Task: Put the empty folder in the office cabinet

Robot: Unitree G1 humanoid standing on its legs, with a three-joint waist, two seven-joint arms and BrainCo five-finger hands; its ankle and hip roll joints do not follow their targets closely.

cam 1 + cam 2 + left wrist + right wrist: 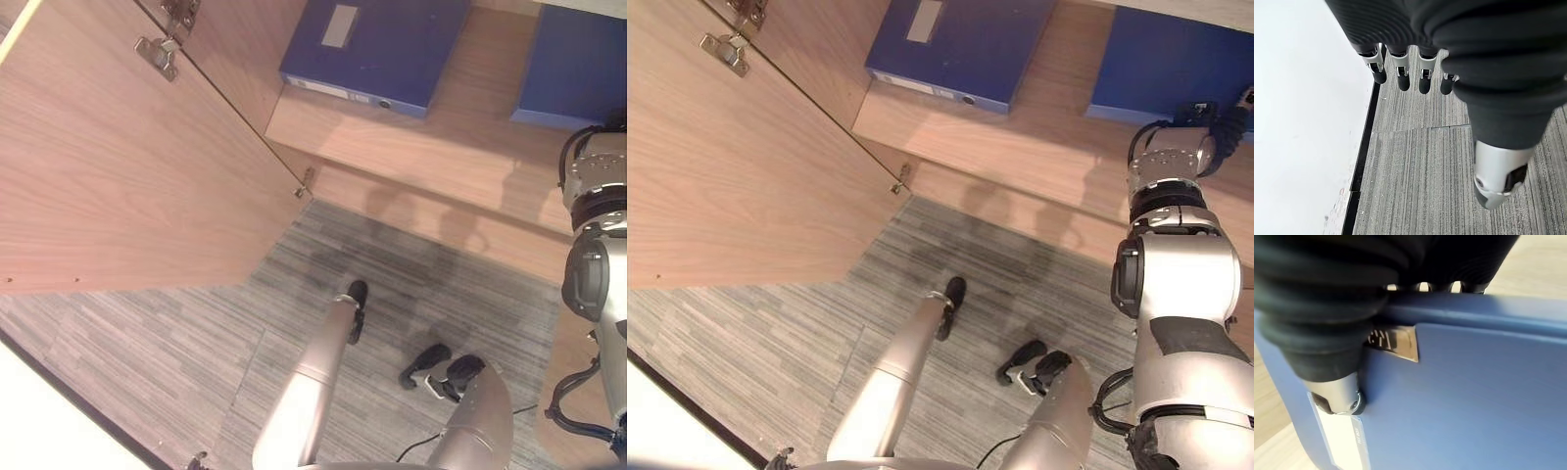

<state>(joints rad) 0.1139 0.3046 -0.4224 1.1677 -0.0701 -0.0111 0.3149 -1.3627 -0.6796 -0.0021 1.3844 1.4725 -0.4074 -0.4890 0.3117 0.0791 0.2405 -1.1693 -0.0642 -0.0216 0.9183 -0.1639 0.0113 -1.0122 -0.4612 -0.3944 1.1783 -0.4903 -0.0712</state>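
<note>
A blue folder [1176, 59] rests at the right of the wooden cabinet shelf [1058, 147]. My right hand [1215, 122] is at its near edge. In the right wrist view the fingers hook over the folder's [1474, 391] top edge, and the thumb of my right hand [1339, 394] presses its face beside a white label. A second blue folder [372, 49] lies flat further left on the same shelf. My left hand [355, 304] hangs low over the carpet, and the left wrist view shows my left hand [1496, 171] with straight fingers, holding nothing.
The cabinet's wooden door [127, 147] stands open at the left, with metal hinges [157, 54] on its inner face. Grey striped carpet [196, 352] lies below the shelf. A white wall with a black skirting [1364, 152] runs along my left side.
</note>
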